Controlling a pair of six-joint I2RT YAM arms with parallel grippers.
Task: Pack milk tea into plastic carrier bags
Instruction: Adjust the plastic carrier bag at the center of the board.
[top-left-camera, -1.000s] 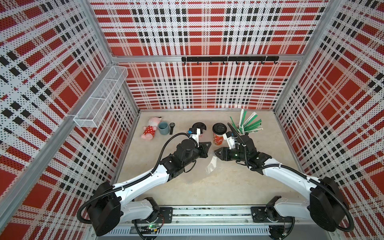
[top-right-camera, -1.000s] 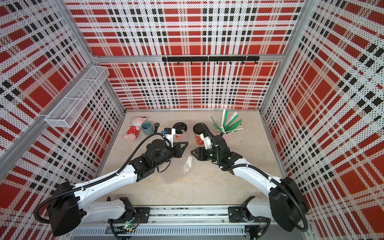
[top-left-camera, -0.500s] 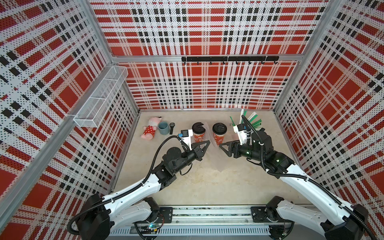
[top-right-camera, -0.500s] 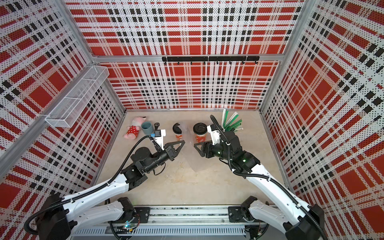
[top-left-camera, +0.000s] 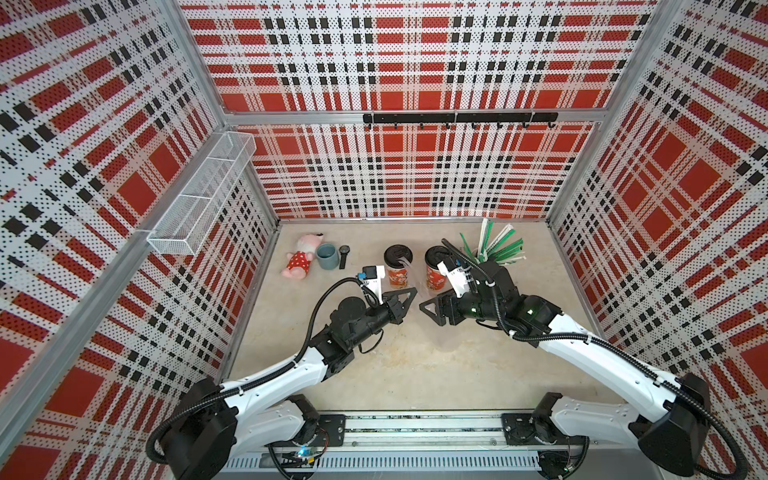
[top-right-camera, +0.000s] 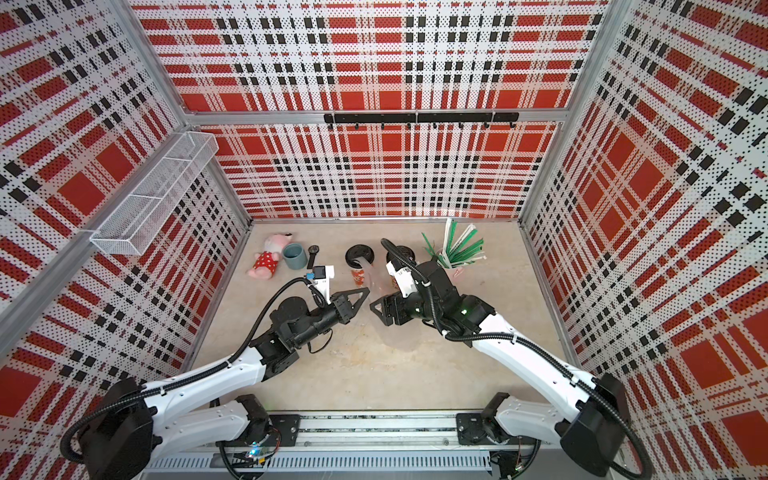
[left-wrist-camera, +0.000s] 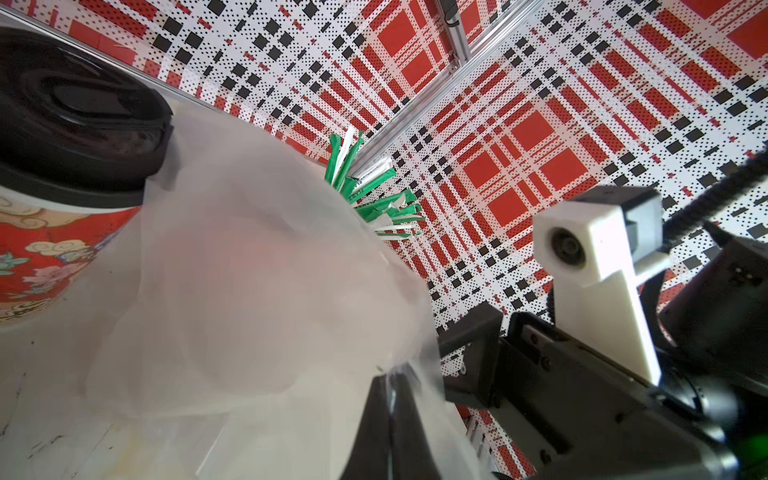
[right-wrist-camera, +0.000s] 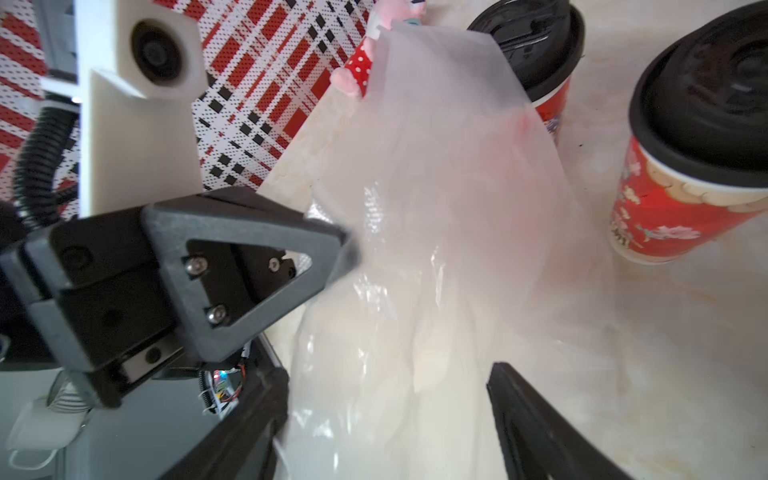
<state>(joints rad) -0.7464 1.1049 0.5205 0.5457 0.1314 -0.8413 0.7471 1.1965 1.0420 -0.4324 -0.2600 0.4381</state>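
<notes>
Two milk tea cups, red with black lids, stand at the back of the table in both top views (top-left-camera: 398, 272) (top-left-camera: 435, 272). A clear plastic carrier bag (left-wrist-camera: 249, 270) hangs in front of them. My left gripper (left-wrist-camera: 392, 378) is shut on the bag's film, just before the left-hand cup (left-wrist-camera: 50, 249). Facing it a short way off, my right gripper (right-wrist-camera: 386, 395) is open, and the bag (right-wrist-camera: 436, 208) spreads between its fingers (right-wrist-camera: 511, 386). In the right wrist view both cups (right-wrist-camera: 681, 199) (right-wrist-camera: 544, 83) rise beyond the film. In a top view the right arm partly hides one cup (top-right-camera: 401, 253).
A pink plush doll (top-left-camera: 299, 262), a grey-blue mug (top-left-camera: 327, 255) and a small black item (top-left-camera: 344, 255) lie at the back left. A cup of green straws (top-left-camera: 494, 249) stands at the back right. A wire basket (top-left-camera: 203, 195) and a hook rail (top-left-camera: 457, 118) hang on the walls.
My right gripper has opened wide. Both grippers pulled apart and back, then came close again in front of the cups. The left one has stayed shut on the bag.
</notes>
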